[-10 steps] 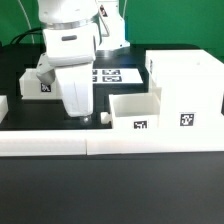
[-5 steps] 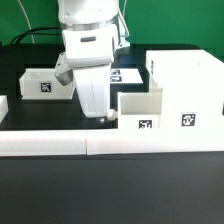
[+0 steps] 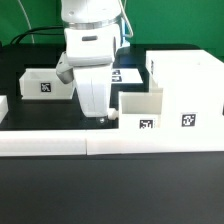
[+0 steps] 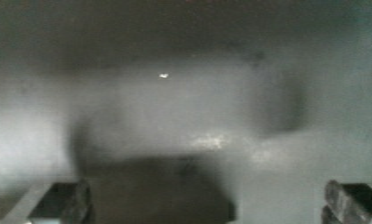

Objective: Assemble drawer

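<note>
In the exterior view my gripper (image 3: 101,117) hangs low over the black table, right beside the knobbed end of a white open-top tray (image 3: 141,108). That tray's other end sits against the tall white housing (image 3: 186,88) on the exterior view's right. A second white tray (image 3: 44,83) stands at the back left, partly behind my arm. In the wrist view the gripper (image 4: 208,202) is open, with its fingertips (image 4: 60,202) far apart. Between them there is only a blurred grey and dark surface, and nothing is held.
A long low white border wall (image 3: 110,146) runs along the front of the table. The marker board (image 3: 127,74) lies flat behind my arm. A small white piece (image 3: 3,108) sits at the left edge.
My gripper moved toward the exterior view's right, up to the near tray. That tray shifted a little right toward the housing. Almost nothing moved in the last half second.
</note>
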